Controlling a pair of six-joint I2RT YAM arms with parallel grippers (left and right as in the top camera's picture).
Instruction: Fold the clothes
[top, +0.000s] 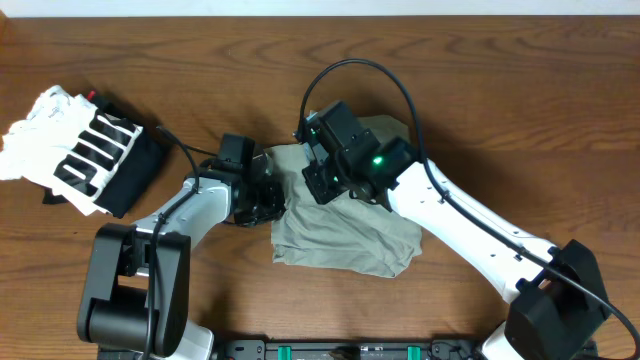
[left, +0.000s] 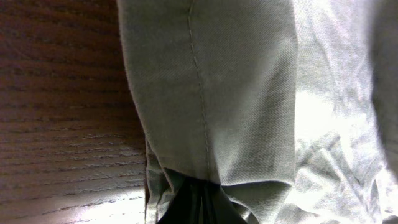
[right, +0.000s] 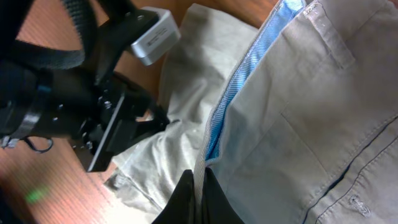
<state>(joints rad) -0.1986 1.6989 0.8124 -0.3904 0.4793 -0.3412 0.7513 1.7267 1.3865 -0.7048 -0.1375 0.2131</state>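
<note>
The khaki shorts lie wrinkled at the table's middle, partly folded over. My left gripper is shut on the shorts' left edge; in the left wrist view the stitched cloth runs into the closed jaws. My right gripper is shut on the waistband just right of the left one; in the right wrist view the jaws pinch the waistband edge with its blue lining showing. The left arm shows close by in the right wrist view.
A black-and-white striped garment pile lies at the far left of the wooden table. Both arms reach in from the front edge, their grippers close together over the shorts' left side.
</note>
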